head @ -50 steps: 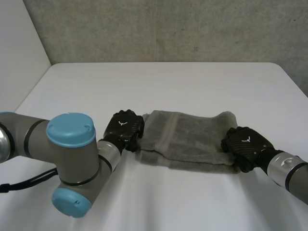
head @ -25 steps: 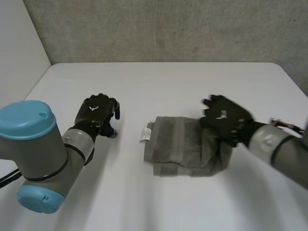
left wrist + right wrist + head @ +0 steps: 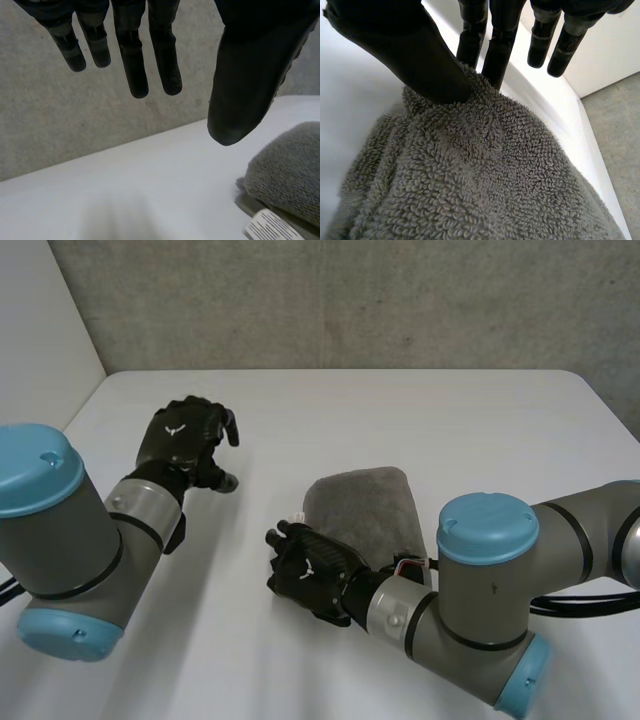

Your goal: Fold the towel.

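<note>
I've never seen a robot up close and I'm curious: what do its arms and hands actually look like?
The left arm and right arm are thick grey tubes, their round joints capped light blue. Silver cuffs lead to the black left hand and right hand, each with a small white emblem on its back.

Table: smooth white rectangular tabletop (image 3: 420, 420), under the left hand (image 3: 188, 435).
Wall: rough grey concrete wall (image 3: 350, 300), beyond that hand.
</note>
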Robot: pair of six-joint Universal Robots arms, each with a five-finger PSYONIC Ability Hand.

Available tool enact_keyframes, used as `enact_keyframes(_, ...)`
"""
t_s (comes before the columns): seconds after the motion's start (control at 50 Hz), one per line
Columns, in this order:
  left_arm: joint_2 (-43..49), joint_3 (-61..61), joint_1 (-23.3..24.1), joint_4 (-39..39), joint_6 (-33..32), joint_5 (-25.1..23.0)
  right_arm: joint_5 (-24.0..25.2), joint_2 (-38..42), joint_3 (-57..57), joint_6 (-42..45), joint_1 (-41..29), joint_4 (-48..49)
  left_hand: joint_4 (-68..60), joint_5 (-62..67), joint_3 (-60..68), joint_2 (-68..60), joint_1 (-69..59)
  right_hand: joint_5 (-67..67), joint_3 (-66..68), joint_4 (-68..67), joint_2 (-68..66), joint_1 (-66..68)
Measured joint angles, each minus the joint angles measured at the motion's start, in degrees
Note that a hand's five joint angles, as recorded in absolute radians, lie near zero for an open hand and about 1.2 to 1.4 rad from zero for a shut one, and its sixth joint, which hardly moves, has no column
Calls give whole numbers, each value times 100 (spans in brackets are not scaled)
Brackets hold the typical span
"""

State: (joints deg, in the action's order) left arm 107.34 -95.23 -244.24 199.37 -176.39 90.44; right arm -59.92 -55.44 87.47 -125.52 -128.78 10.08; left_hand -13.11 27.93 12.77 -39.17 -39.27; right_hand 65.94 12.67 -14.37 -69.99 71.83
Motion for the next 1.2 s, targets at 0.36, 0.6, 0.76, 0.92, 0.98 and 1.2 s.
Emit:
enact_keyframes(0.36, 82, 468, -31, 268, -28, -25, -340, -1170, 712, -1413, 254, 24, 0, -1816, 0, 1743, 1687, -6234, 0, 0, 5567, -5788)
enact_keyframes(0.6, 450, 889, 522, 62, -18, 56, -343, -2443, 1425, -3121, 1849, -547, 0, -2233, 0, 2142, 1987, -6234, 0, 0, 5567, -5839)
enact_keyframes(0.76, 1060, 1067, 1085, -302, -26, 201, -365, -1951, 1141, -4677, 2530, -556, 0, -2296, 0, 2220, 2071, -6234, 0, 0, 5567, -5838)
enact_keyframes(0.92, 1693, 1123, 1470, -470, -33, 352, -681, -1216, 810, -5468, 2445, -400, 0, -2296, 0, 2223, 2071, -6234, 0, 0, 5567, -5839)
enact_keyframes(0.98, 1828, 1108, 1526, -473, -42, 368, -812, -1034, 722, -5613, 2315, -283, 0, -2297, 0, 2223, 2071, -6234, 0, 0, 5567, -5839)
enact_keyframes(1.2, 1952, 1022, 1472, -438, -85, 411, -1236, -489, 388, -5661, 1748, -26, 0, -2298, 0, 2225, 2071, -6234, 0, 0, 5567, -5839)
